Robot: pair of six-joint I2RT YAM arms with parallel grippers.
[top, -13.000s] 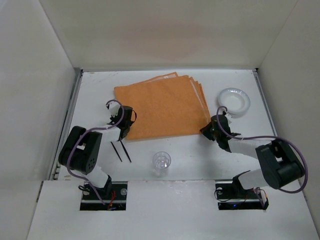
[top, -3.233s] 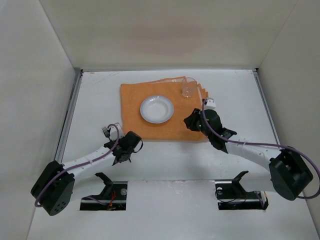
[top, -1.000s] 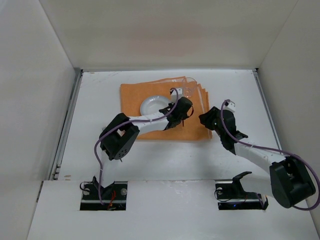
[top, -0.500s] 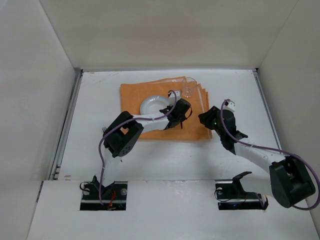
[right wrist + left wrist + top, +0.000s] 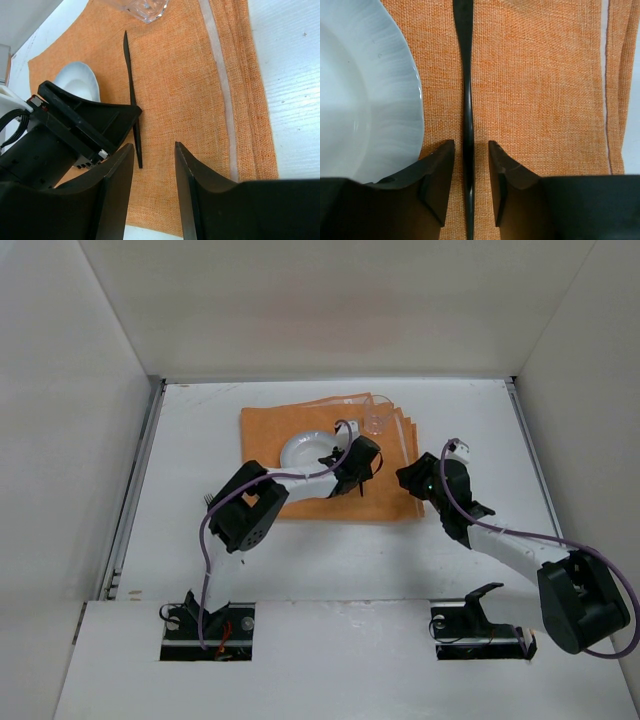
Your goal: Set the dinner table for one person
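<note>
The white table (image 5: 200,440) carries an orange cloth mat (image 5: 262,440) across its far middle. On the mat sit a white plate (image 5: 365,90) and, at the far right corner, a clear glass (image 5: 378,421). Just right of the plate, close to its rim but not plainly touching, lies a thin black utensil (image 5: 468,100). Its long axis runs straight away from the left hand (image 5: 470,145) toward the glass. That hand straddles the utensil's middle with its fingers apart and a sliver of mat showing on each side, so it looks released. The right hand (image 5: 153,146) hovers near the mat's right edge, also spread and empty, and is the farther of the two. Any withdrawal by the left hand should probably follow the utensil's line, since a sideways move could nudge it.
</note>
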